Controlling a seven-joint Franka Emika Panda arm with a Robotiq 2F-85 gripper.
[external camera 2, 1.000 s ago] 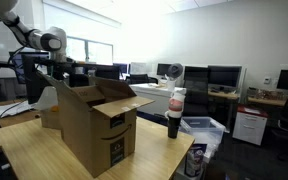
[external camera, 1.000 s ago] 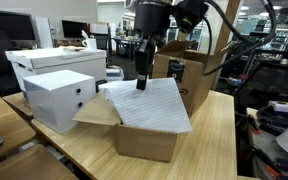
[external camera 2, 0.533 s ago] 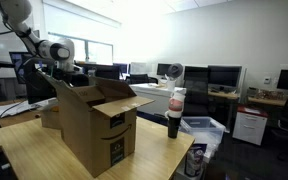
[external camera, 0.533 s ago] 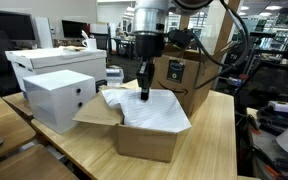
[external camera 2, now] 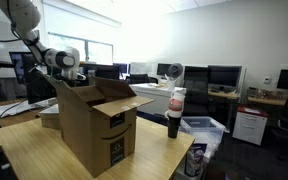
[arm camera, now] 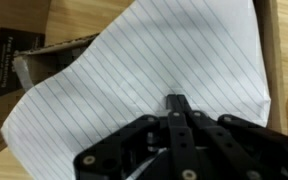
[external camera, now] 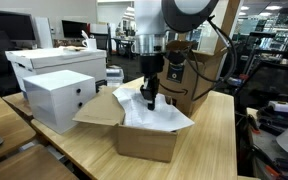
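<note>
Here, in an exterior view, the gripper (external camera: 151,100) reaches down into the open cardboard box (external camera: 144,143), which stands on the desk (external camera: 216,150) toward its near edge. The 2 fingers (arm camera: 174,108) are pressed together, their tips against a lined paper sheet (external camera: 172,118) sagging across the box's mouth. Whether they pinch a fold, I cannot tell. A white box (external camera: 56,98) stands just beside the cardboard box.

an office: rows of monitors (external camera 2: 224,78) on desks (external camera 2: 274,100), a filing cabinet (external camera 2: 249,125), ceiling lights.
</note>
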